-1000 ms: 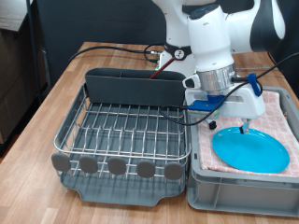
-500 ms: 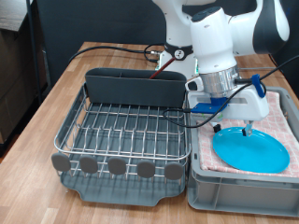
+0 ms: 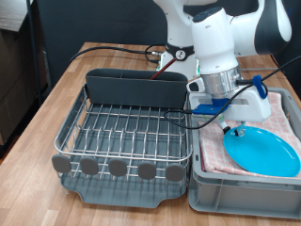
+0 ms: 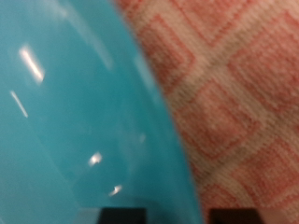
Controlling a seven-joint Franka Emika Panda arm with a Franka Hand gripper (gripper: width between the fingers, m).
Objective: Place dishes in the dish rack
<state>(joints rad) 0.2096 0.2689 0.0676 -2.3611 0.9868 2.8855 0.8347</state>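
Crate: jaws apparently touching plate.

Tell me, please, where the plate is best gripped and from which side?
Probably the rim. The plate lies nearly flat on the checked cloth in the crate, so only its thin edge fits between two fingers. Come from above at the edge toward the exterior view's left, where the gripper already sits. Its fingertips are visible.

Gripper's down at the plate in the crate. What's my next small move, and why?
Probably finish closing the fingers on the plate's rim. The gripper sits at the edge of the light-blue plate, which lies nearly flat on the pink checked cloth in the grey crate. The dish rack holds no dishes, so the plate must clear the crate wall next.
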